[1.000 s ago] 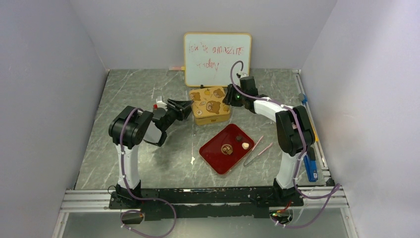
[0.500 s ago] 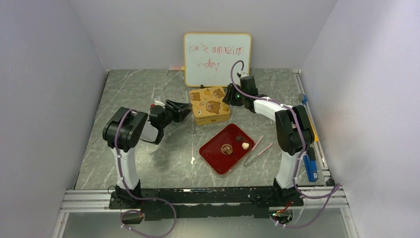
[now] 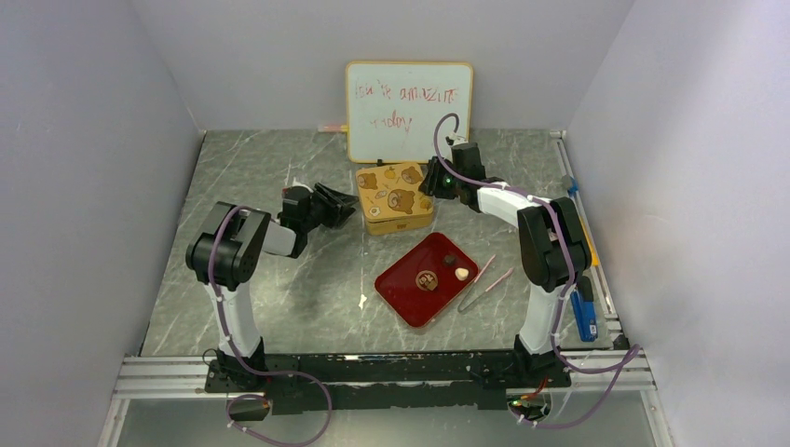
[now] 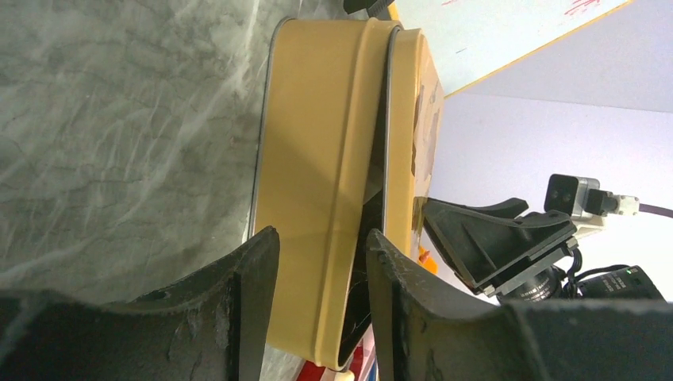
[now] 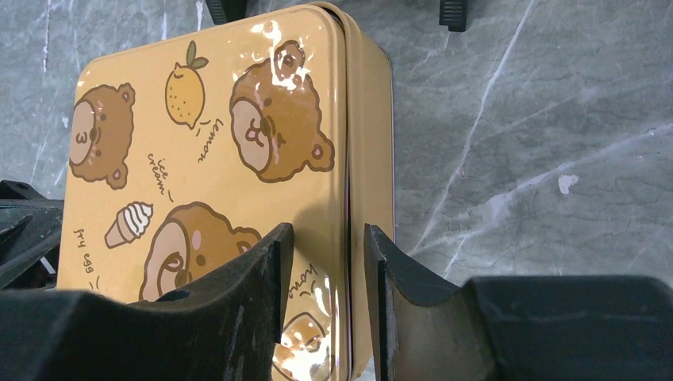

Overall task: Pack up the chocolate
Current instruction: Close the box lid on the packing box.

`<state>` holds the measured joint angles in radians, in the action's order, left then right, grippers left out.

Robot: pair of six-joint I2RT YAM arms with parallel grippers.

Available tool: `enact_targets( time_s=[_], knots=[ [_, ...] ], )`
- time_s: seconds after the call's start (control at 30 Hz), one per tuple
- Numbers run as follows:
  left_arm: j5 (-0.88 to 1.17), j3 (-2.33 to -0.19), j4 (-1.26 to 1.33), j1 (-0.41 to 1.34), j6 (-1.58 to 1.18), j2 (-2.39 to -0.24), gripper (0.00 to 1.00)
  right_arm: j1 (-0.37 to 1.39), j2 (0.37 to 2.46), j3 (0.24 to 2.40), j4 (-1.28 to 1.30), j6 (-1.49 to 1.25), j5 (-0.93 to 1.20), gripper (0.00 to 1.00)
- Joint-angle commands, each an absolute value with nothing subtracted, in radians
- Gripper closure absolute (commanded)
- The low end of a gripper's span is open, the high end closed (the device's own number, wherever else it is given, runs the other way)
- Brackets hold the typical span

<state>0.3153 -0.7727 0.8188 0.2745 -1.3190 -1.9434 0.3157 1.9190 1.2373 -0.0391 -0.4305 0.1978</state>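
**Beside the bear tin: two parted grippers, chocolate on its tray**

On the counter [image 3: 307, 307], left of centre, the left gripper [image 3: 341, 199] lies low and sideways. Its two black fingers are parted, hold nothing, and aim at the left wall of the tin [image 3: 396, 197]. In its wrist view the fingers frame that wall, and a dark wedge shows between lid and base, so the lid seems slightly lifted on this side. Whether a finger touches the metal cannot be told. I read this arm as placed to steady or pry the box while the other works the lid.

The tin is a round-cornered rectangle of glossy yellow-tan metal. Its lid is printed with brown bears, a lemon and an ice-cream cone, and it catches glare. Behind it leans a whiteboard [image 3: 408, 110] with red scrawl.

At the tin's right edge the right gripper [image 5: 327, 232] hangs over the seam. Its jaws are parted with the lid rim lined up in the gap, and they are not visibly clamped; it is probably set to catch the rim.

Nearer the arms, a glossy red tray [image 3: 410, 303] lies at a slant and carries the chocolate [image 3: 428, 279]. There are three small pieces, one round and brown, one dark and one cream, each apart from the others and all outside the tin. Packing has not begun, I judge. Just beside the tray's right rim lie thin pink tweezers [image 3: 484, 279].
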Motion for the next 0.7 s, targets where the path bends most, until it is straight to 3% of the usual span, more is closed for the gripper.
enact_targets(
  time_s=[0.0,0.33,0.67],
  knots=[
    [0.292,-0.769,0.821,0.270,-1.302,-1.886,0.51,0.311,1.956,1.221,0.062,-0.401,0.143,0.59],
    [0.234,-0.719,0.852,0.242,-1.313,-1.816,0.56,0.311,1.941,1.202,0.060,-0.399,0.127,0.59],
    [0.254,-0.842,0.741,0.242,-1.257,-1.872,0.55,0.311,1.941,1.203,0.060,-0.397,0.124,0.60]
  ],
)
